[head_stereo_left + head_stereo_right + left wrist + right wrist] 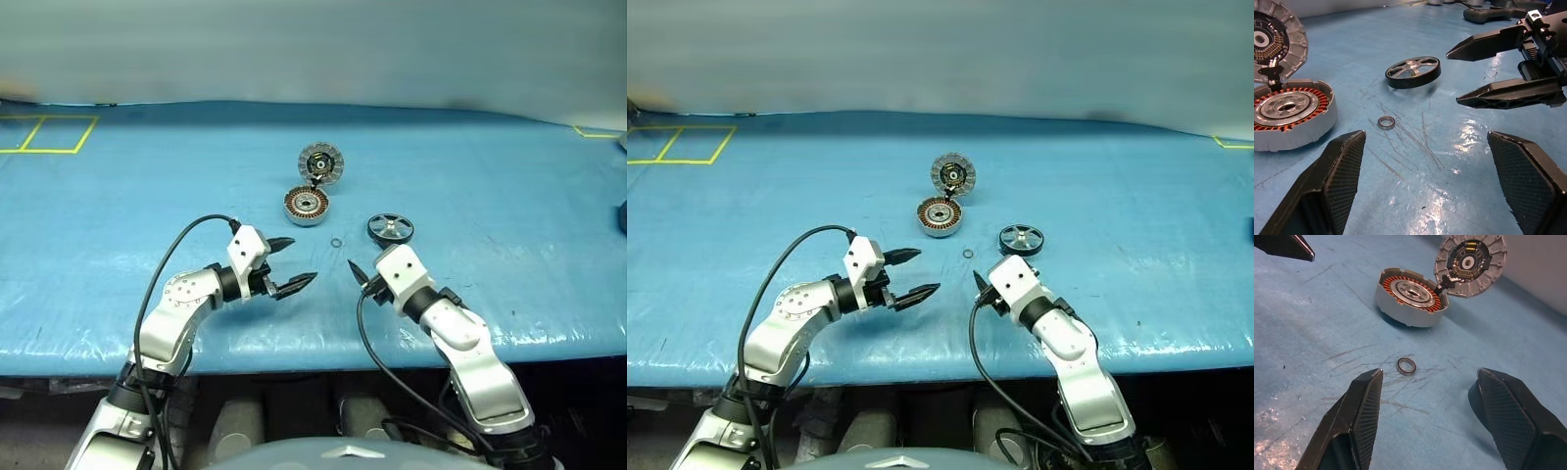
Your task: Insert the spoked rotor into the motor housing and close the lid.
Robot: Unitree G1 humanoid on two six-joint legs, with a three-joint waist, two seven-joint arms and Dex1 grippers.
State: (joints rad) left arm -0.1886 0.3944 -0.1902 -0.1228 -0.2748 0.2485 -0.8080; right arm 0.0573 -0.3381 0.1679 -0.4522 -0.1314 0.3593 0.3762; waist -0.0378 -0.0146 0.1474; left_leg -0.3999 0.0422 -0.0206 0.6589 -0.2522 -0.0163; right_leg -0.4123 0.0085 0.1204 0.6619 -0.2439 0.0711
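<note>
Wide blue plastic-sheeted table point(509, 294), yellow tape squares point(49, 134) at its far left corner: two robot arms hover low over the near edge, nothing in hand. Left gripper point(290, 262), black two-finger pincer, stands released w/ jaws spread wide; right gripper point(1498, 68), same build, also released, jaws apart & empty.

Centre of table, beyond both grippers: one shallow round silver-grey metal motor housing point(307, 206), copper windings ringing a silver core, lying open-face up. Its one round lid point(321, 164), dark-and-silver radial pattern showing, is swung back on the hinged edge, propped at the housing's far side. To the right of the housing & apart from it, just beyond the right gripper: one small black-rimmed spoked rotor point(391, 229) w/ shiny hub, flat on the sheet. Between housing and rotor: one tiny thin dark ring point(337, 242), lying loose.

Progress, judged from layout: nil so far. Rotor not yet picked up, housing cavity empty, lid open. Left to do: grasp rotor, seat it over the windings, fold lid shut. Right gripper looks the nearer one for the pick.

Count: 2 grippers, 1 housing, 1 lid, 1 rotor, 1 ring.
</note>
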